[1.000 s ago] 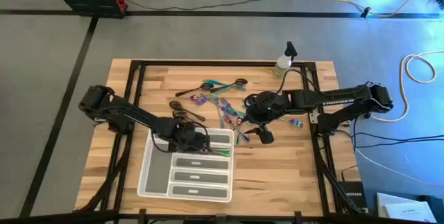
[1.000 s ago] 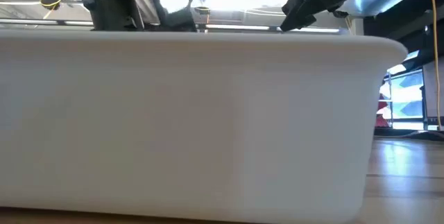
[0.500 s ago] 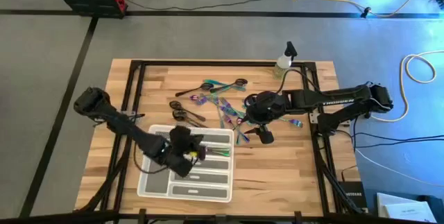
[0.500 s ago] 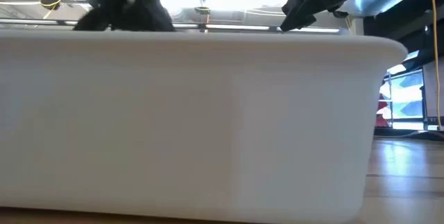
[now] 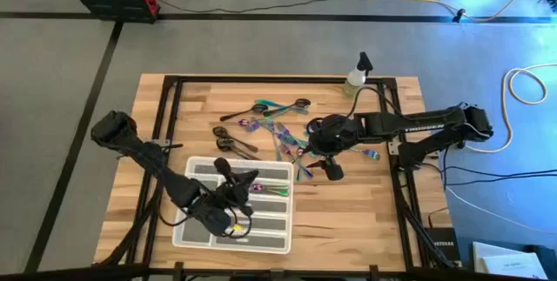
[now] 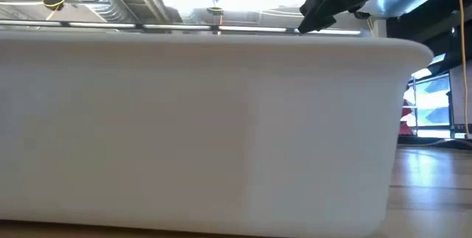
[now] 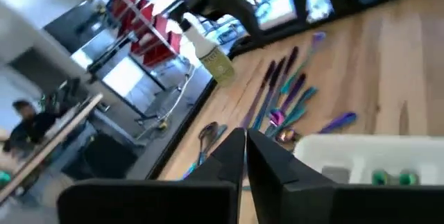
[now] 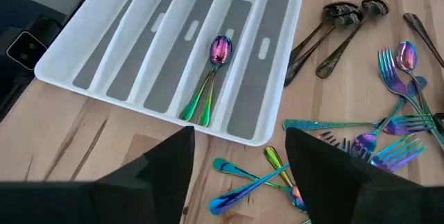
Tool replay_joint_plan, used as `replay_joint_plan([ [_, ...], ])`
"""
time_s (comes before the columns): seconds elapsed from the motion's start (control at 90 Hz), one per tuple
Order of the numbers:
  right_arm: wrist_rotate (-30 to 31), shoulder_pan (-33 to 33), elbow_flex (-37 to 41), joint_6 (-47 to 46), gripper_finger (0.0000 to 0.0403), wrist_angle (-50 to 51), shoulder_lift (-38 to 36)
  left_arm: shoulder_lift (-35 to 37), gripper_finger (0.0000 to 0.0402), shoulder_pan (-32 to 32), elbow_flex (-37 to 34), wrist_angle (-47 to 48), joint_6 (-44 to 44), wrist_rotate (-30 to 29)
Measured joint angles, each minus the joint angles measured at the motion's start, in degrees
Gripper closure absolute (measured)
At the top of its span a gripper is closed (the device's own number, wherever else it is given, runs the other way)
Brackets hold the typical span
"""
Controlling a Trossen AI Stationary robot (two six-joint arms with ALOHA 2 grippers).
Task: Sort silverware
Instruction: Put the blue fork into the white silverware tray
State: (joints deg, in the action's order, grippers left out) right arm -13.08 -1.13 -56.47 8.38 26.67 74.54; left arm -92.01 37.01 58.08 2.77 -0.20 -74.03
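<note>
Silverware (image 5: 283, 137) scattered frame centre, left of wide-open empty right gripper (image 5: 324, 169); left gripper (image 5: 233, 179), shut and empty, over tray (image 5: 193, 236).

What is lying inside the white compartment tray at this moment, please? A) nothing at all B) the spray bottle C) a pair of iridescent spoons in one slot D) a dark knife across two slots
C: the right wrist view shows two iridescent spoons lying together in one slot of the tray, while its other slots show bare.
</note>
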Motion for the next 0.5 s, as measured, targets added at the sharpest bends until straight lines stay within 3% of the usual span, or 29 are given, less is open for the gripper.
replay_joint_plan([
  [0.178,0.0,0.0,0.0,-0.02,0.0192,-0.02,0.0,0.06,0.04,-2.05,0.0,-4.13,0.0,2.06],
  [0.5,0.0,0.0,0.0,0.0,0.0192,-0.13,0.0,0.07,0.04,-5.5,0.0,-0.07,-1.37,9.81],
])
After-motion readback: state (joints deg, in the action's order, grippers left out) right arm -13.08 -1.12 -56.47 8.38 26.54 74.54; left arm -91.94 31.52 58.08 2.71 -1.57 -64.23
